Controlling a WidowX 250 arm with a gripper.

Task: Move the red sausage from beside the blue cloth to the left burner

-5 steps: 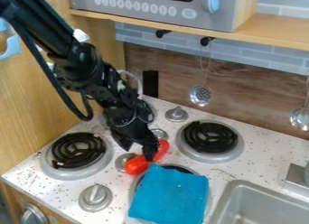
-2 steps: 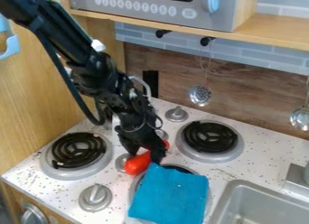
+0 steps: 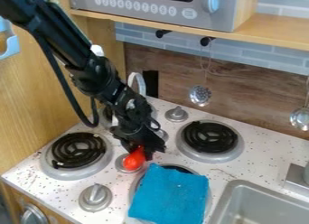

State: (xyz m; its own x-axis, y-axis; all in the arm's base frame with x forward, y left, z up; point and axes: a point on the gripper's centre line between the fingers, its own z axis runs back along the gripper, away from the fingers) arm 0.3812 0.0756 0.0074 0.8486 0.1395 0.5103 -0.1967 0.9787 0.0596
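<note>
The black gripper (image 3: pixel 143 151) is low over the stove, just behind the front burner with the cloth on it. Directly beneath it lies a red object (image 3: pixel 134 160) with a rounded front end, beside a small silver knob; its rear part is hidden by the gripper. Whether the gripper holds it or only touches it, I cannot tell. A folded blue cloth (image 3: pixel 170 195) covers most of the front burner, a short way in front of the gripper.
Black coil burners stand at left (image 3: pixel 78 150) and right (image 3: pixel 210 137). A silver knob (image 3: pixel 95 197) is at the front, a sink (image 3: pixel 246 189) at lower right. Ladles (image 3: pixel 199 95) hang at the back wall below a wooden shelf (image 3: pixel 278 30).
The gripper first shifted right and lower, then slightly left, and now covers more of the red object. The object's front end has moved slightly back. The cloth has stayed put.
</note>
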